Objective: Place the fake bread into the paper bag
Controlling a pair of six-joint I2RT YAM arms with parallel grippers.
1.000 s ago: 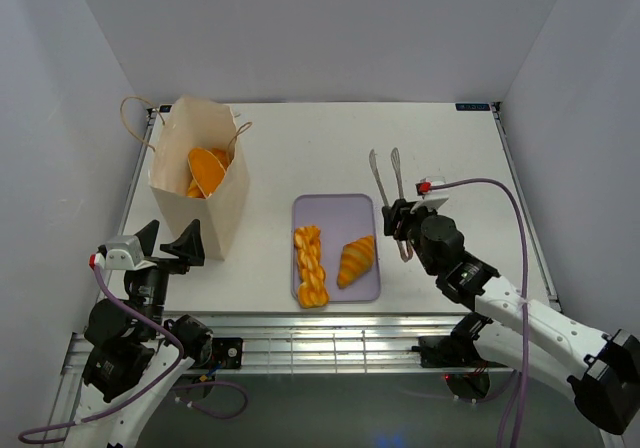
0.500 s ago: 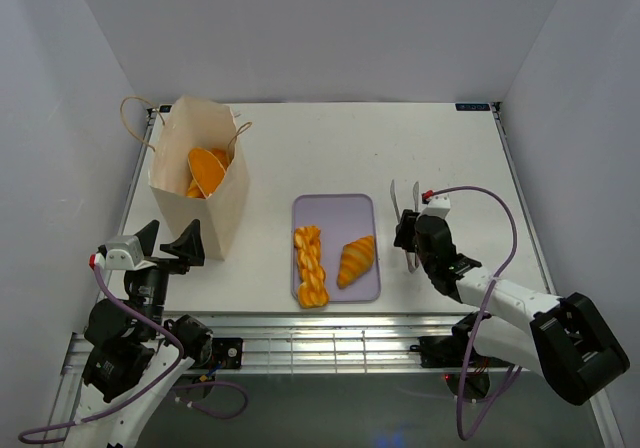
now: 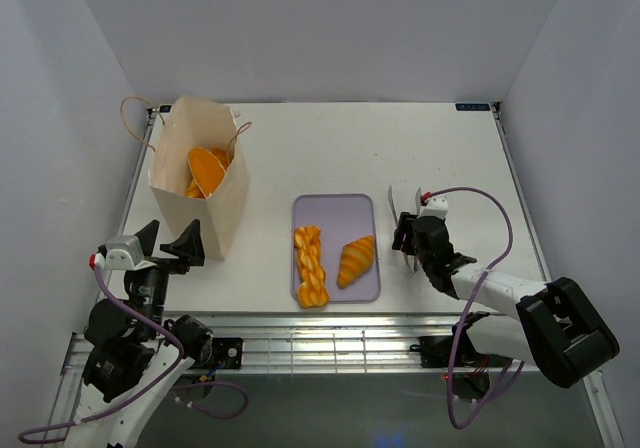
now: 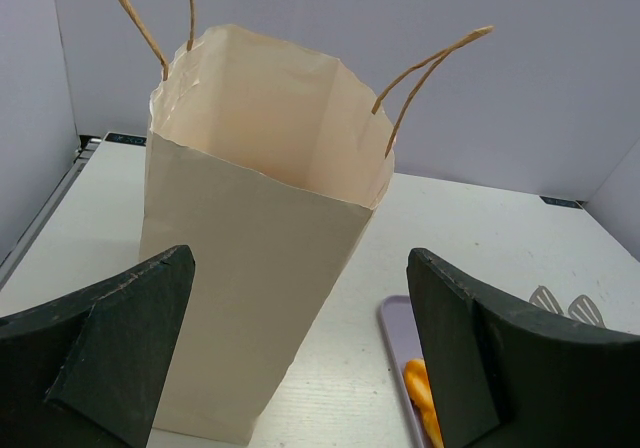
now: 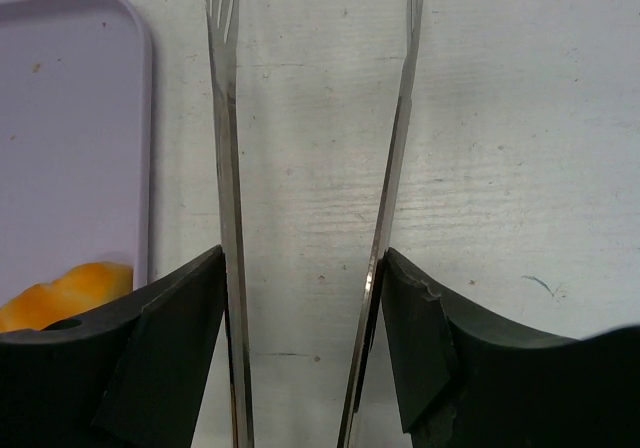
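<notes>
The paper bag (image 3: pixel 200 193) stands upright at the left with orange-golden fake bread (image 3: pixel 207 168) inside; in the left wrist view it (image 4: pixel 260 268) is straight ahead. A braided loaf (image 3: pixel 310 265) and a croissant (image 3: pixel 356 260) lie on the lilac tray (image 3: pixel 335 213). My left gripper (image 3: pixel 167 240) is open and empty, just in front of the bag's near side (image 4: pixel 300 358). My right gripper (image 3: pixel 408 230) is right of the tray, part open around the metal tongs (image 3: pixel 404 203). In the right wrist view (image 5: pixel 305 298) each finger presses on one tong arm (image 5: pixel 228 168).
The tray's edge (image 5: pixel 70 118) and a bit of croissant (image 5: pixel 60 298) show at the left of the right wrist view. The tongs' tips (image 4: pixel 560 303) show at the right of the left wrist view. White walls close in the table's left, right and far sides.
My right gripper has moved down toward the table with the tongs. The left arm, bag and pastries have not moved.
</notes>
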